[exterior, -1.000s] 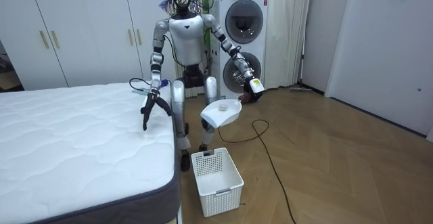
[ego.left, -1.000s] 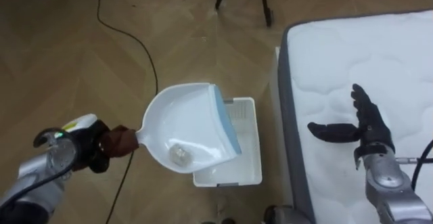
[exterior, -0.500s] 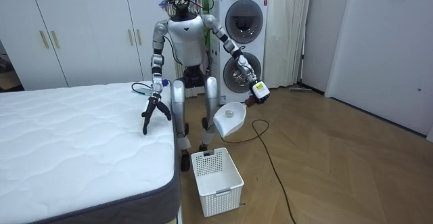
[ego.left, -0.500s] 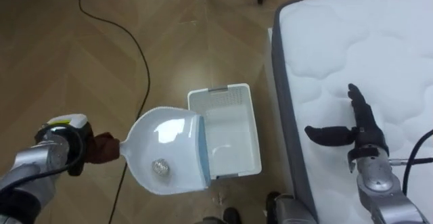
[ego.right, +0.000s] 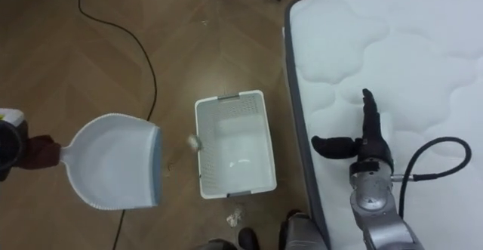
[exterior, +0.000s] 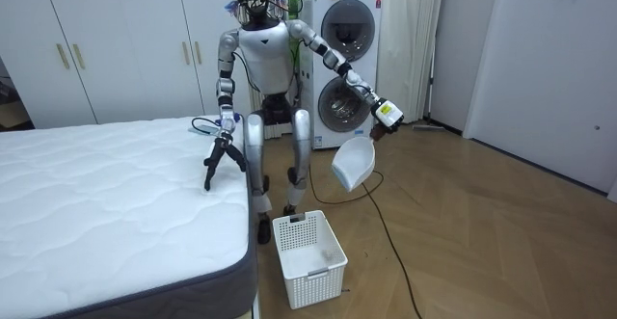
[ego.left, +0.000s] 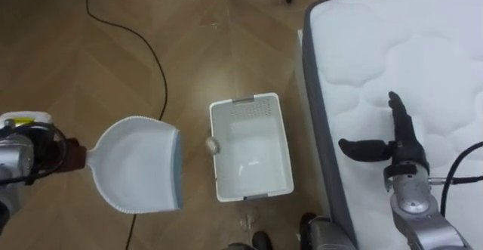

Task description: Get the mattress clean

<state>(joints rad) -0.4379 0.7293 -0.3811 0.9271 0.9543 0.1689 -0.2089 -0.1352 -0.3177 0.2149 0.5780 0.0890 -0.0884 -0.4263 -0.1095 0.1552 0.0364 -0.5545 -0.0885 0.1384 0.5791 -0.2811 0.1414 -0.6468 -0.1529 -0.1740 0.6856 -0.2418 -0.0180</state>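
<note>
left robot hand (ego.left: 41,153) grips the tilted dustpan (ego.left: 139,163) at nine o'clock of the basket (ego.left: 251,103). a small wad (ego.left: 213,145) sits at the basket's rim. right robot hand (ego.left: 398,146) is spread wide over the bed (ego.left: 392,46), at three o'clock.

The dustpan (ego.left: 139,163) is white, with a pale blue strip along its lip and a dark brown handle (ego.left: 74,150). The basket (ego.left: 245,103) is white, its walls dotted with a grid of small holes; a whitish crumpled scrap (ego.left: 212,144) shows at its rim. The mattress (ego.left: 423,61) is white, quilted in wavy, cloud-like lines, with a grey band down its side. The floor (ego.left: 189,46) is brown wood laid in herringbone. The right hand (ego.left: 398,148) has black fingers (ego.left: 362,148) above a silver wrist.
</note>
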